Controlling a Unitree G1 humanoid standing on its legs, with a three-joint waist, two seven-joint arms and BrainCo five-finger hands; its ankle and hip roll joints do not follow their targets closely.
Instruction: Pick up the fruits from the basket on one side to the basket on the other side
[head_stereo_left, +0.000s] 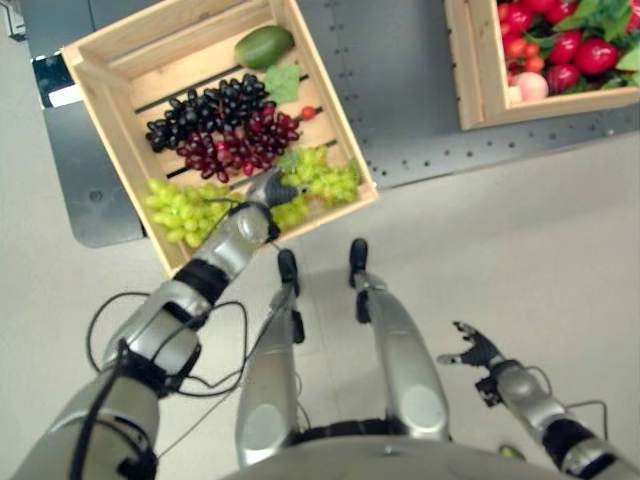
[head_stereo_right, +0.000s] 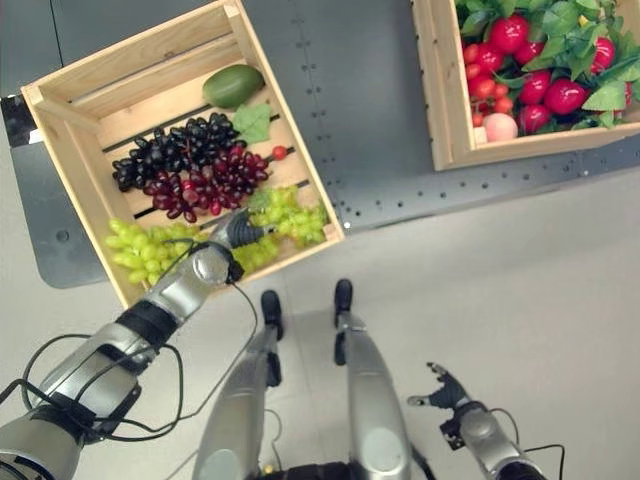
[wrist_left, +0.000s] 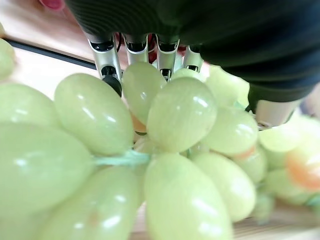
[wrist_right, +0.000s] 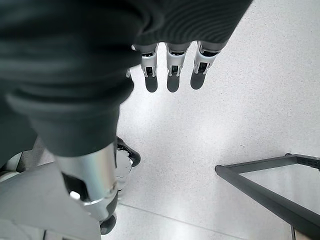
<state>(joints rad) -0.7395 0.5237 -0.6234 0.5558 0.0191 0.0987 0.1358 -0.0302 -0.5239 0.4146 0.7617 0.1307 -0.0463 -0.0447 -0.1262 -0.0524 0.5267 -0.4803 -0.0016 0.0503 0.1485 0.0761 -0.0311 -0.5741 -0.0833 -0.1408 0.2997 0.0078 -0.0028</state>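
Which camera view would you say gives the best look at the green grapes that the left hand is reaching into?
The left wrist view: the green grapes show close up, with the left hand right among them. The two eye views show the bunches whole along the near edge of the left crate, with the hand partly covering them.

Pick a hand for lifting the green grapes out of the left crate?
Left. The left hand is already down in the left crate on the green grapes; the right hand hangs open over the floor.
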